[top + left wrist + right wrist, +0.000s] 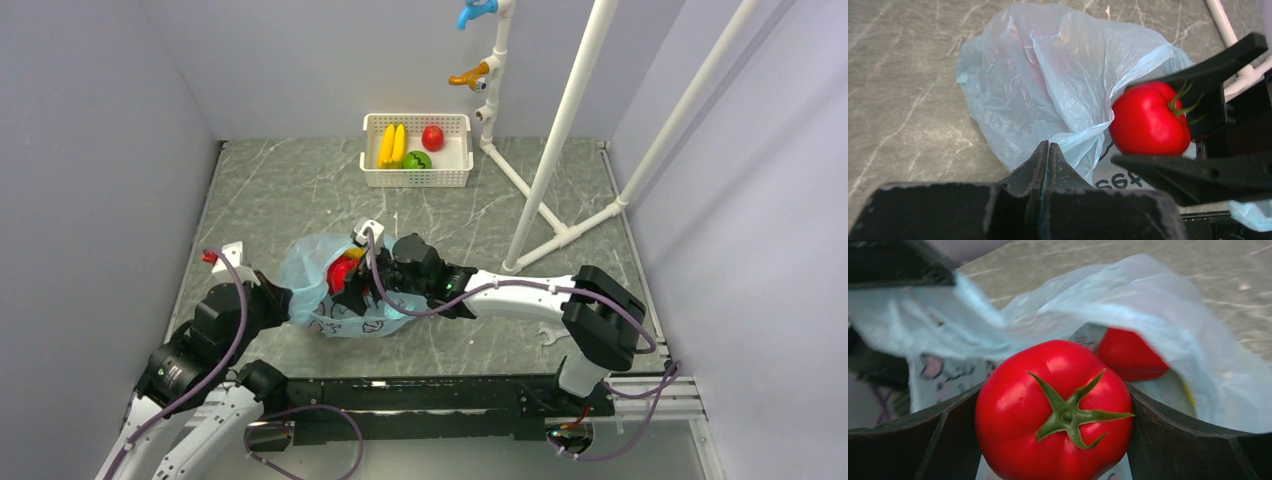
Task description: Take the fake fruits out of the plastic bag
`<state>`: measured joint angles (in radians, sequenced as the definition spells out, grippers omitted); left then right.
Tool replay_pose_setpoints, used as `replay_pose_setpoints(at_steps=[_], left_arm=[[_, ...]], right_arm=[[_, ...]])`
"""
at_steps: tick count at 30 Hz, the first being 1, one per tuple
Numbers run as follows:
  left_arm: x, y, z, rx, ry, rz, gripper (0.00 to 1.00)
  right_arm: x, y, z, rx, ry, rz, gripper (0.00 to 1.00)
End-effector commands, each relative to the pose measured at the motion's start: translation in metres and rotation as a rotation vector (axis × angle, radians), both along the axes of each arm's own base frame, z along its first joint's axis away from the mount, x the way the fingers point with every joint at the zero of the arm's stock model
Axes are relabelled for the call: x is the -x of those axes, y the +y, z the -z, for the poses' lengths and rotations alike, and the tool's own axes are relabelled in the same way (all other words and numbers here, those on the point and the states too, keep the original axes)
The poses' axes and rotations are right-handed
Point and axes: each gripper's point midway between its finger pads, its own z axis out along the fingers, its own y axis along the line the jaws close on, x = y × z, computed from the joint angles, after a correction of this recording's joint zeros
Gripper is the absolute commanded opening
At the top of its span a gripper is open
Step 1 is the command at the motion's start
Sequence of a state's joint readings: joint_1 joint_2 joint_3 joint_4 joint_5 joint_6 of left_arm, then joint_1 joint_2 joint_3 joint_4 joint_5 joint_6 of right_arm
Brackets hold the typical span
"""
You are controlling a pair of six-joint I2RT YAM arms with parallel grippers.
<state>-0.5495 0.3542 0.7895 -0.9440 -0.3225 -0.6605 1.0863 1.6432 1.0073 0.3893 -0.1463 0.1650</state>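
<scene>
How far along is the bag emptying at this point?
Done, apparently: one red fruit sits in the white basket. In hand: the left gripper pinches the plastic bag while the right gripper clamps a red tomato at its mouth. Left: at least another red piece inside.

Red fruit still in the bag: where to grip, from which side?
Grip the red fruit across its rounded body, coming in through the bag mouth, behind the held tomato. Film drapes over its top, so only the mouth-facing side is bare. The rest of its shape is hidden.
</scene>
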Motion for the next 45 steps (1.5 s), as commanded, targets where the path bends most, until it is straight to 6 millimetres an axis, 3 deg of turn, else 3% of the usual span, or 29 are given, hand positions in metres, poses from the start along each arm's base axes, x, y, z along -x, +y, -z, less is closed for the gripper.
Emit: replay_pose_setpoints(at_steps=[1, 6, 13, 18, 22, 24, 27, 31, 36, 45], left_arm=[[-0.004, 0.015, -0.017, -0.006, -0.083, -0.069, 0.0], [-0.002, 0.016, -0.02, 0.027, -0.13, -0.073, 0.0], [-0.002, 0.014, -0.028, 0.006, -0.144, -0.04, 0.0], [-0.002, 0.024, -0.04, -0.058, -0.158, -0.056, 0.0], [-0.004, 0.01, -0.034, -0.024, -0.167, 0.003, 0.0], [-0.005, 0.001, -0.032, 0.0, -0.177, 0.039, 0.0], [-0.003, -0.001, -0.03, -0.006, -0.178, 0.061, 0.0], [-0.003, 0.0, -0.031, -0.006, -0.193, 0.062, 0.0], [-0.003, -0.002, -0.033, 0.003, -0.213, 0.075, 0.0], [-0.002, -0.005, -0.038, 0.011, -0.246, 0.102, 0.0]], right_arm=[[0.051, 0.001, -0.029, -0.09, 0.097, -0.249, 0.13], [0.069, -0.015, -0.041, -0.116, 0.149, -0.274, 0.12], [0.052, -0.031, -0.094, -0.16, 0.035, -0.166, 0.11], [0.0, -0.051, -0.131, -0.125, -0.118, 0.114, 0.07], [-0.059, -0.077, -0.165, -0.113, -0.239, 0.39, 0.08], [-0.089, -0.088, -0.17, -0.088, -0.261, 0.495, 0.08], [-0.136, -0.1, -0.165, -0.008, -0.337, 0.662, 0.08], [-0.199, -0.109, -0.143, 0.133, -0.376, 0.833, 0.08], [-0.27, -0.112, -0.09, 0.314, -0.402, 0.952, 0.09], [-0.363, -0.148, -0.027, 0.415, -0.308, 1.054, 0.12]])
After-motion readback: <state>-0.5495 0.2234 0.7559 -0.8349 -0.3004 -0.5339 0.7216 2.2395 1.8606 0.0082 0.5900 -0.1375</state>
